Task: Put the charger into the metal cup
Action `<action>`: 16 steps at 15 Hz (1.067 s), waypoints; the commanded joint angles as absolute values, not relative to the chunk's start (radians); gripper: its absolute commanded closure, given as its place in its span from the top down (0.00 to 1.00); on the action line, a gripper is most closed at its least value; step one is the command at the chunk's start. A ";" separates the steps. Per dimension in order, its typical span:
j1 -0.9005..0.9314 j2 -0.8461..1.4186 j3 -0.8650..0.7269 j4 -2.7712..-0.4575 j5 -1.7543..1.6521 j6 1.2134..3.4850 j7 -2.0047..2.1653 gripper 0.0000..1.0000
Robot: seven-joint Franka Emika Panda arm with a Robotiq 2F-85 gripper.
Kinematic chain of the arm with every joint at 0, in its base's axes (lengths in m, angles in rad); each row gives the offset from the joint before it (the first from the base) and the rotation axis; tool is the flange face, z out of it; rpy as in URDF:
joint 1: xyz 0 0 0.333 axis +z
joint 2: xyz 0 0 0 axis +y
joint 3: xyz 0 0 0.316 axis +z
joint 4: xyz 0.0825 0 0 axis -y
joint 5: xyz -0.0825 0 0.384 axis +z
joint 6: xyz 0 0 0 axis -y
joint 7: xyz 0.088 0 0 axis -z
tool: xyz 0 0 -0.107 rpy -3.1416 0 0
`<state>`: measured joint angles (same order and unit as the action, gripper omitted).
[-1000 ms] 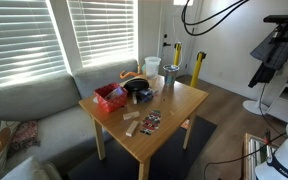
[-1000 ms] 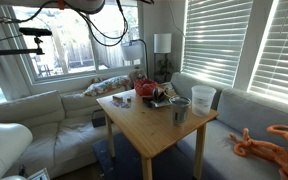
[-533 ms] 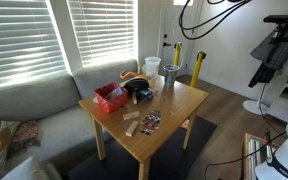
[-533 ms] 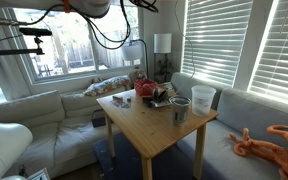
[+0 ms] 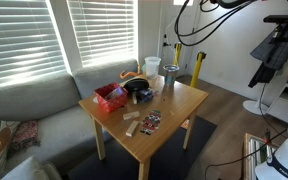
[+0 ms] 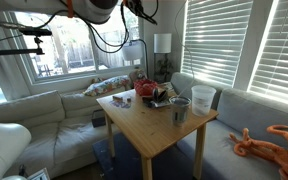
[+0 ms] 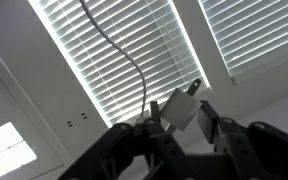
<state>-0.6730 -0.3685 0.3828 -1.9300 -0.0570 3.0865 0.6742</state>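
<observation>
In the wrist view my gripper (image 7: pixel 181 113) is shut on the charger (image 7: pixel 185 106). Its light square plug block sits tilted between the two dark fingers (image 7: pixel 210 121). Its thin cable (image 7: pixel 136 66) runs from the jaws to the top edge, against bright window blinds. The metal cup (image 5: pixel 169 79) stands upright on the wooden table (image 5: pixel 179 110) near its far edge, and it also shows in an exterior view (image 6: pixel 180 109). My gripper is far above the table. Only arm parts and hanging cables (image 6: pixel 104 10) show at the top of both exterior views.
A taller white container (image 5: pixel 152 67) stands beside the cup. A red box (image 5: pixel 110 96), a black headphone-like object (image 5: pixel 140 92) and small items (image 5: pixel 144 123) also lie on the table. A grey sofa (image 5: pixel 34 100) runs behind and beside it.
The arm parts and cables at the top of both exterior views have shifted a little. Nothing on the table has moved.
</observation>
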 commanded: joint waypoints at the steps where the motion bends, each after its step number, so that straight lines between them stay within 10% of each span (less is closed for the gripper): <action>1: -0.539 -0.381 0.323 -1.997 0.016 3.055 0.644 0.18; 16: -0.324 -0.447 0.083 -2.145 0.098 2.576 0.675 0.18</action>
<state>-0.3684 -0.4081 0.1378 -2.1216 0.1003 2.6791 0.6600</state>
